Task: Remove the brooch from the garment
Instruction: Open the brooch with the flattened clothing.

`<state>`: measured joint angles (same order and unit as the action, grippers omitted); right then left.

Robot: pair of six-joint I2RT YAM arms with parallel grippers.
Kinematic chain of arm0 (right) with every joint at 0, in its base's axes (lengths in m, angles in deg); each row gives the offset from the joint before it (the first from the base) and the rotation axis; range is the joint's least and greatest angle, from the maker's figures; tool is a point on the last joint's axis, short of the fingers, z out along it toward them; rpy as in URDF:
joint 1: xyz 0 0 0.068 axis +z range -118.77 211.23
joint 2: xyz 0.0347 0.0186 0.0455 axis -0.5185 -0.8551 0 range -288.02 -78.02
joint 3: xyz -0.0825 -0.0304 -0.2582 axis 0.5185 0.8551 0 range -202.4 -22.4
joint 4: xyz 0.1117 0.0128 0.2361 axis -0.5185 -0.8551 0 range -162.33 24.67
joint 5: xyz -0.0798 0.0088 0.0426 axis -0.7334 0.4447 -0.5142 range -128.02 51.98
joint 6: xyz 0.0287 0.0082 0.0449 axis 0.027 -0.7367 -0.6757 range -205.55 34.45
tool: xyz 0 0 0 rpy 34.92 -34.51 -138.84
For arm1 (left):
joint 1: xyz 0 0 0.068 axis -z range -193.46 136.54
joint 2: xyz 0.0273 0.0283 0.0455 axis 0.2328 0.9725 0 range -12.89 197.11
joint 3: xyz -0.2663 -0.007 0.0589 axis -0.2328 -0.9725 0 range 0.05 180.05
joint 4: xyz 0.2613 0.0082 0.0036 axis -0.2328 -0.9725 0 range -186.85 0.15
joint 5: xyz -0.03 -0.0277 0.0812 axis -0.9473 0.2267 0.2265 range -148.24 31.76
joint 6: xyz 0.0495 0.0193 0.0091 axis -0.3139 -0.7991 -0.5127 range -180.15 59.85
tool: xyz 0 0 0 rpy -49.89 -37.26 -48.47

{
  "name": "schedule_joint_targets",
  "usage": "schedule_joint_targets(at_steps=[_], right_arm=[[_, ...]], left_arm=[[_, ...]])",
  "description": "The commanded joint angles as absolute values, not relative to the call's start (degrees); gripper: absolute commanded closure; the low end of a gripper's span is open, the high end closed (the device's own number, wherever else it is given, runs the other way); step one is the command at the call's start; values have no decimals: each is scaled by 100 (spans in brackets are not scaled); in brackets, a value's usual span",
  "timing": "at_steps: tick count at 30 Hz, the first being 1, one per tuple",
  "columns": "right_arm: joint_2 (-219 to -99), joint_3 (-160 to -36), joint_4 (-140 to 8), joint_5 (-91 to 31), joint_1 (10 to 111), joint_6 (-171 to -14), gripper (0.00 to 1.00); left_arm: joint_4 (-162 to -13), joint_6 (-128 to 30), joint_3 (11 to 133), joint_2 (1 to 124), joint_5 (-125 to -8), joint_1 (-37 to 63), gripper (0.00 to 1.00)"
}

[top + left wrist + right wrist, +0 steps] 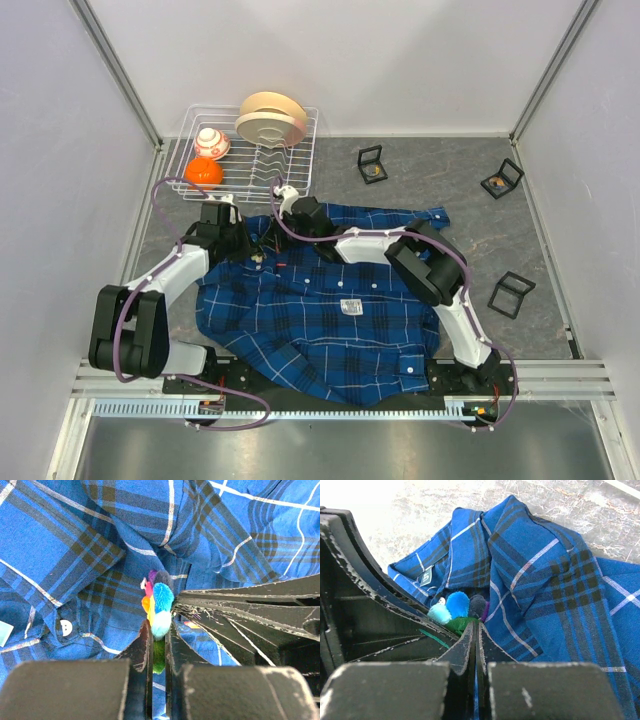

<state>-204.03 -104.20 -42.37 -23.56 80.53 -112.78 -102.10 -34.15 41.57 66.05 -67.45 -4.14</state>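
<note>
From above, the garment (pixel 330 320) lies spread on the table (pixel 450 180), and both arms meet at its collar. The left wrist view shows the left end effector (pixel 159 652) pinched narrow on the many-coloured brooch (pixel 161 602), which sits on the cloth. In the right wrist view, the right end effector (pixel 475 647) is nearly shut on a fold of cloth beside it. The pull-off step seems in hand: next, the left should draw away while the right anchors the cloth.

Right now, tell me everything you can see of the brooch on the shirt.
The brooch is a small cluster of fuzzy pompoms: bright blue, pale blue, orange, pink, purple, a dark one, with green at its base. It sits on the garment near the collar fold. The left gripper pinches its green base; the right gripper closes on cloth right beside it.
</note>
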Motion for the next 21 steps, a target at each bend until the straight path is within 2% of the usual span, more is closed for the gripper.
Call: schedule_joint_targets(at_steps=[1, 16, 21], right_arm=[[-20467, -10573, -4230, -2457, 8124, -11104, 100], [-20554, -10651, -4107, -2325, 8186, -11201, 100], [-20371, -10643, -4695, -3078, 8125, -10912, 100]], left_arm=[[-9987, -3641, 4259, 6428, -6887, -432, 98], [-9960, -3677, 4250, 6288, -7019, -432, 98], [-10083, -3659, 4277, 6279, -6914, -432, 98]])
